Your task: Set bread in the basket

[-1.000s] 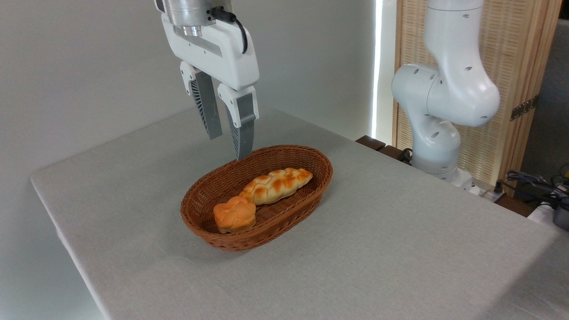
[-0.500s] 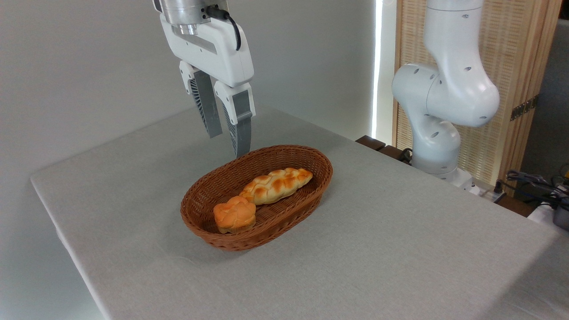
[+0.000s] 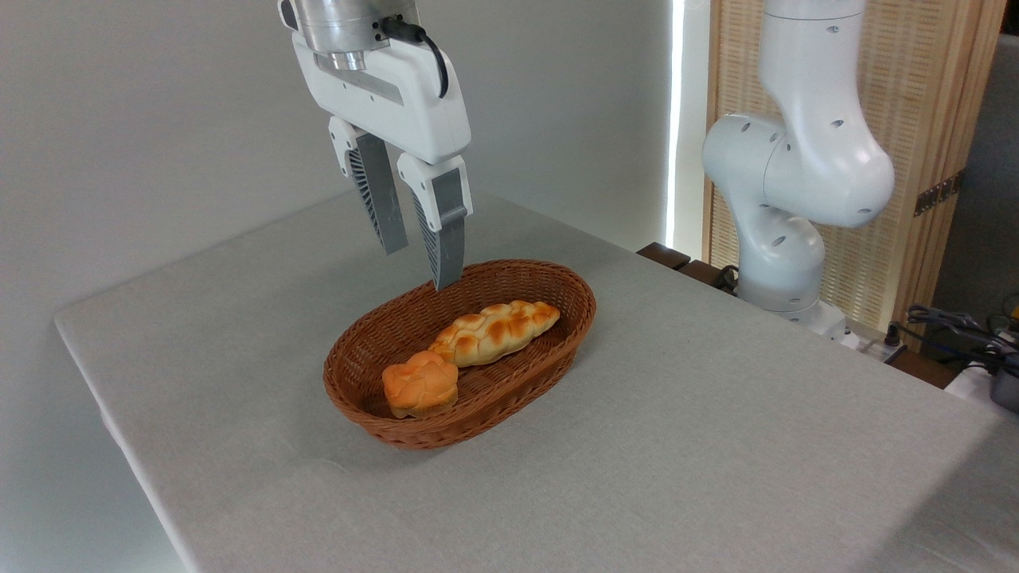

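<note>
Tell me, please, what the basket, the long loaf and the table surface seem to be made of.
The basket: brown woven wicker or a plastic imitation; the weave shows, with a slight sheen. The long loaf: braided, golden with toasted patches; its smooth, even surface may mean a foam or plastic replica, but real bread is possible. The table surface: matte light grey, faintly textured like cloth.

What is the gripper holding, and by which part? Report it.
Nothing. The gripper hangs open and empty above the basket; the bread lies inside, untouched.
</note>
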`<state>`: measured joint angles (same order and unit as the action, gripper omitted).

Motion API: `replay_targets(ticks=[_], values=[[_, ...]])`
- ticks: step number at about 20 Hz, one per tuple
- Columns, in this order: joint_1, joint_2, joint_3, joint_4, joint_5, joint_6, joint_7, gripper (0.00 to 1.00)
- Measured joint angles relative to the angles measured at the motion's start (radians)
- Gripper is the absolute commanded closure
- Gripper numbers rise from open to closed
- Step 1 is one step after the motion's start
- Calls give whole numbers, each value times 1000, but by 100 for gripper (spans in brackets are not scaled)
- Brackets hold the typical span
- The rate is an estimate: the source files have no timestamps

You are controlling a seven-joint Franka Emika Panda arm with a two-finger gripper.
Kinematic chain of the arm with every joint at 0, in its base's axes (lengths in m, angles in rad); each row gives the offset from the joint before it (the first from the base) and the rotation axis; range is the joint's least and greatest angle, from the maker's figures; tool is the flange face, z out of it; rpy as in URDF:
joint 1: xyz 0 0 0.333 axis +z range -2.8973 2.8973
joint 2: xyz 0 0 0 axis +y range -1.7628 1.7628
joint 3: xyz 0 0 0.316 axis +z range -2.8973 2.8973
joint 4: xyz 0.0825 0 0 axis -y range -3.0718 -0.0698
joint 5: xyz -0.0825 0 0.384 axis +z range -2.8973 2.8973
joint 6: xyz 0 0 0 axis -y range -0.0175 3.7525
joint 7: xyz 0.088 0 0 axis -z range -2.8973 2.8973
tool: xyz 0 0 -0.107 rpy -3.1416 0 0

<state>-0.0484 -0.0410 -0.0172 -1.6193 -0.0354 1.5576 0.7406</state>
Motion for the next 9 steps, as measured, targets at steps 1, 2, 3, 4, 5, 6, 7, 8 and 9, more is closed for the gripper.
replay_targets(ticks=[1, 2, 3, 4, 5, 6, 7, 8, 9], values=[[-2, 1, 2, 0, -2, 0, 0, 0], [-3, 2, 2, 1, -7, 0, 0, 0], [-6, 4, 4, 2, -13, 1, 0, 0], [-8, 4, 8, 2, -18, 2, 0, 0], [-10, 4, 14, 3, -21, 3, 0, 0], [-10, 4, 19, 4, -21, 7, 0, 0], [-10, 4, 23, 5, -21, 14, 0, 0], [-10, 4, 24, 6, -21, 21, 0, 0], [-11, 4, 25, 6, -21, 25, 0, 0]])
